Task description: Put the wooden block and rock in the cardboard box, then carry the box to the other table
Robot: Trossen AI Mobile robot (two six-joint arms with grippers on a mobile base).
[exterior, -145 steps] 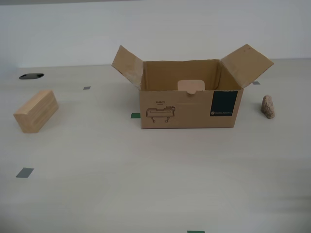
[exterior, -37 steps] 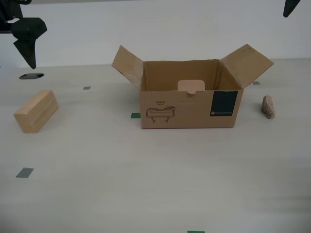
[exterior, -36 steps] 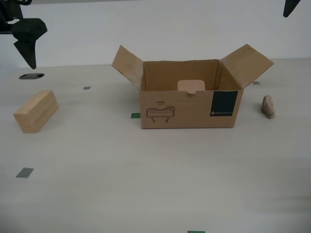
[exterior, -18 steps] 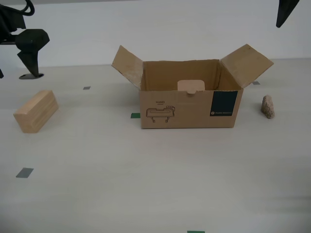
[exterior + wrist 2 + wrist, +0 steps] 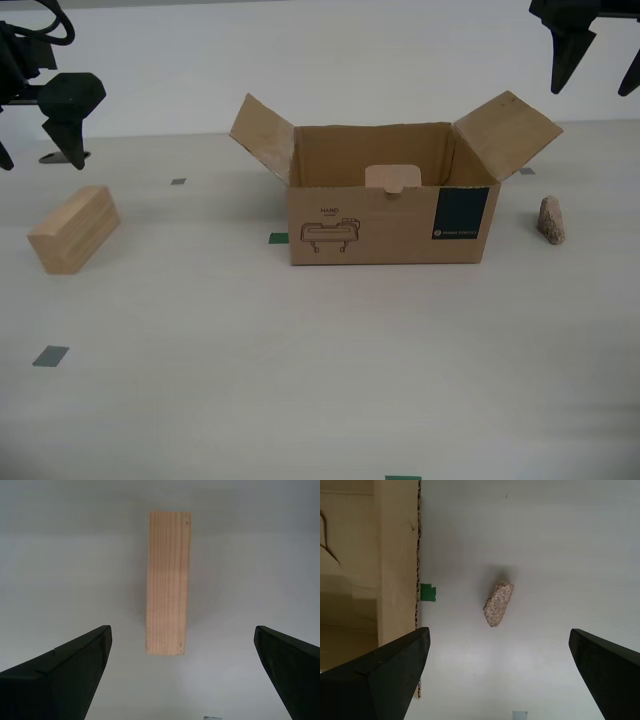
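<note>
Nothing is packed yet — block (image 5: 73, 229) and rock (image 5: 551, 219) lie on the desk (image 5: 300, 380) beside the empty box (image 5: 390, 205) — first gripper (image 5: 497, 672) and second gripper (image 5: 180, 672) spread wide above them

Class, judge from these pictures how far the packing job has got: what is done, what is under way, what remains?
Done: nothing packed; the cardboard box stands open and looks empty.

Under way: my second gripper hangs open above the wooden block; my first gripper hangs open above the rock.

Left: grasping both, loading the box, carrying it away.
</note>
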